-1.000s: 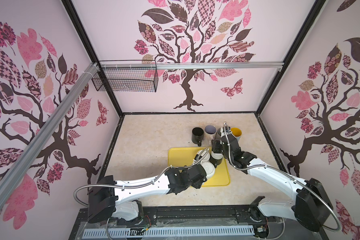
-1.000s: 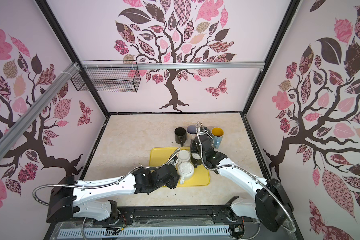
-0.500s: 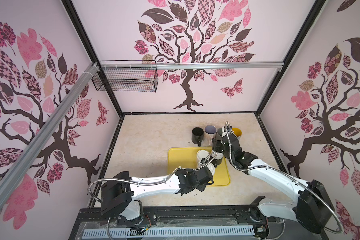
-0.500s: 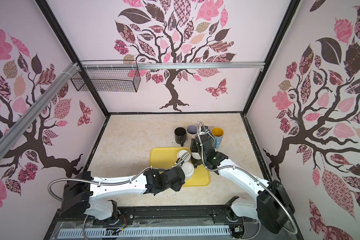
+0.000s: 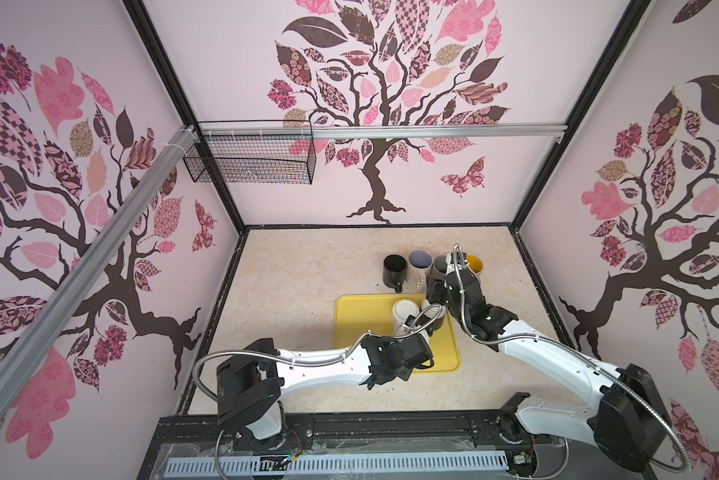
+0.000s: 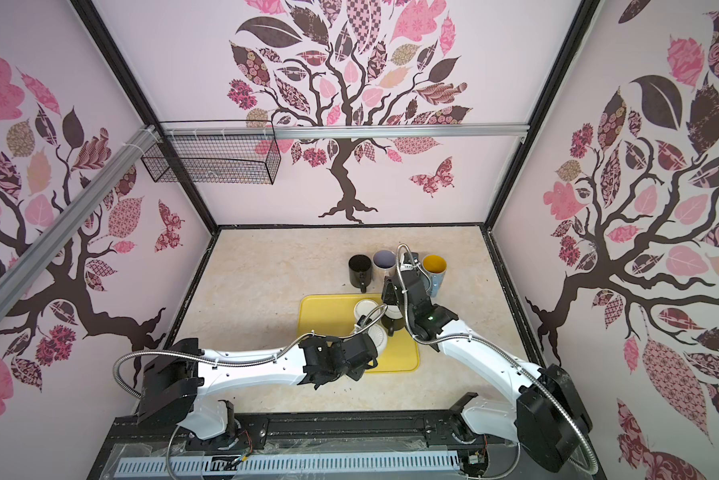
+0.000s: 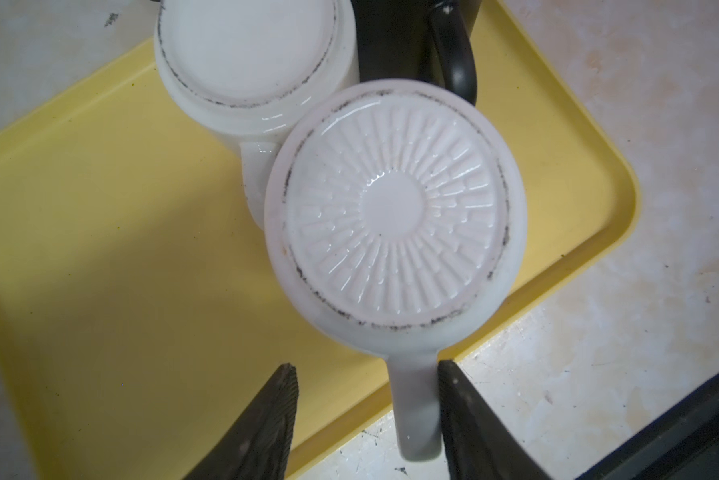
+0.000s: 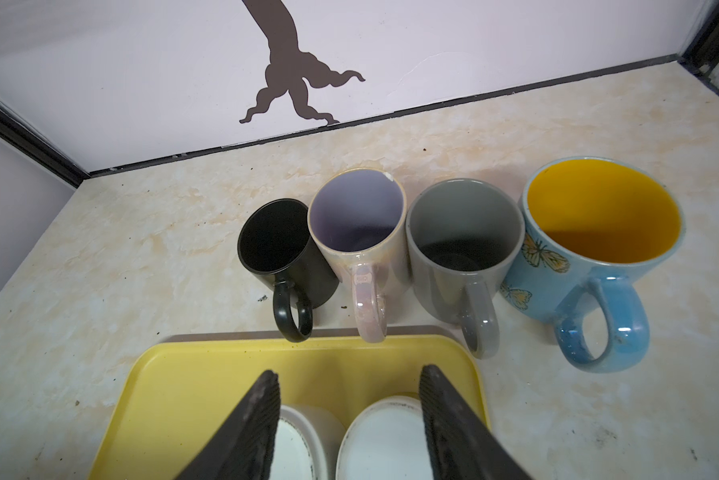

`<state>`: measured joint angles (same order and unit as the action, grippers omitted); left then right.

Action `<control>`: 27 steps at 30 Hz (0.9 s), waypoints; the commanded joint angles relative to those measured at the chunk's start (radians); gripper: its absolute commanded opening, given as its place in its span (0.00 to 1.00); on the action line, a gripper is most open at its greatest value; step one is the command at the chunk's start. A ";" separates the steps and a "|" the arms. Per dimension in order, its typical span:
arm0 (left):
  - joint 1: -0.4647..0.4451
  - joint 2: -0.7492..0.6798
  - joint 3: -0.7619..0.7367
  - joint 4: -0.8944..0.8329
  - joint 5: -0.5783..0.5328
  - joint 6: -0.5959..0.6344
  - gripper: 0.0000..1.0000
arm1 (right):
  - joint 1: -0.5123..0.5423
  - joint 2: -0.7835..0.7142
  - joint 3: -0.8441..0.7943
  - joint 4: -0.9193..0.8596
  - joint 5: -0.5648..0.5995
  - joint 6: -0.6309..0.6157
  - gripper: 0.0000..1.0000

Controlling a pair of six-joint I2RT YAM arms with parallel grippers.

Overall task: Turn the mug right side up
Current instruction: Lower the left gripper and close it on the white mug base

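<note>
Three mugs stand upside down on the yellow tray [image 5: 358, 332] [image 7: 100, 249]. The white mug [image 7: 395, 208] [image 6: 376, 334] with a ribbed base is nearest my left gripper [image 7: 366, 374] [image 6: 370, 353]. Its handle [image 7: 416, 407] sticks out over the tray's rim between my open fingers. It touches one finger and is apart from the other. A plain white mug [image 7: 250, 54] [image 5: 405, 313] and a black mug [image 7: 391, 41] [image 6: 391, 322] stand against it. My right gripper [image 8: 349, 376] [image 5: 434, 297] hangs open above two pale upturned bases, holding nothing.
Behind the tray a row of upright mugs stands handle-forward: black [image 8: 283, 245], lilac [image 8: 358, 220], grey [image 8: 461, 232] and blue with a yellow inside [image 8: 599, 232]. A wire basket [image 5: 250, 162] hangs on the back left wall.
My left gripper has drawn back toward the tray's front right corner and its jaws have narrowed round the ribbed mug's handle. The right gripper has hardly moved.
</note>
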<state>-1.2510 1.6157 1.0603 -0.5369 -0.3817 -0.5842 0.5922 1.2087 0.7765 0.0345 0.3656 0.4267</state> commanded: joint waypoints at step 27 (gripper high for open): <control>0.026 0.102 0.107 -0.014 0.030 0.001 0.39 | -0.005 -0.027 0.009 0.006 0.018 0.004 0.58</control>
<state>-1.2350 1.7046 1.1278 -0.5552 -0.3424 -0.5838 0.5922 1.2087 0.7765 0.0345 0.3672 0.4267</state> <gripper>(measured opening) 0.392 0.584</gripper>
